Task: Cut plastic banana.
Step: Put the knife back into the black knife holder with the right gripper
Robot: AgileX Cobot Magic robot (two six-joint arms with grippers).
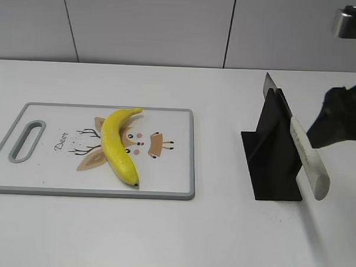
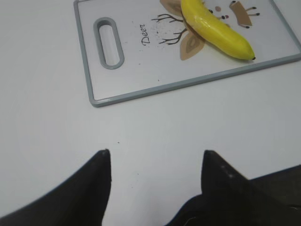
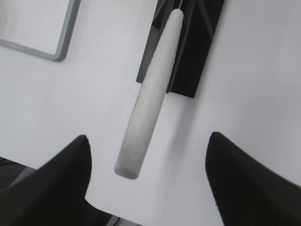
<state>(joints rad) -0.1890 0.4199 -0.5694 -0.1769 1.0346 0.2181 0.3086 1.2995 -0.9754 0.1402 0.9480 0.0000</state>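
The yellow plastic banana [image 1: 119, 144] lies on a white cutting board [image 1: 178, 124] with a grey rim and a deer drawing. It also shows in the left wrist view [image 2: 216, 30]. A knife with a white handle [image 1: 310, 160] rests in a black stand [image 1: 273, 155]. My right gripper [image 3: 148, 150] is open, with the white handle's end [image 3: 146, 108] pointing between its fingers without touching them. In the exterior view the right gripper [image 1: 338, 120] is just right of the handle. My left gripper [image 2: 155, 157] is open and empty, above bare table near the board's front edge [image 2: 188, 84].
The table is white with a grey panelled wall [image 1: 171, 27] behind. The board has a grey-rimmed handle slot [image 1: 27, 140] at its left end. A corner of the board [image 3: 51, 33] shows in the right wrist view.
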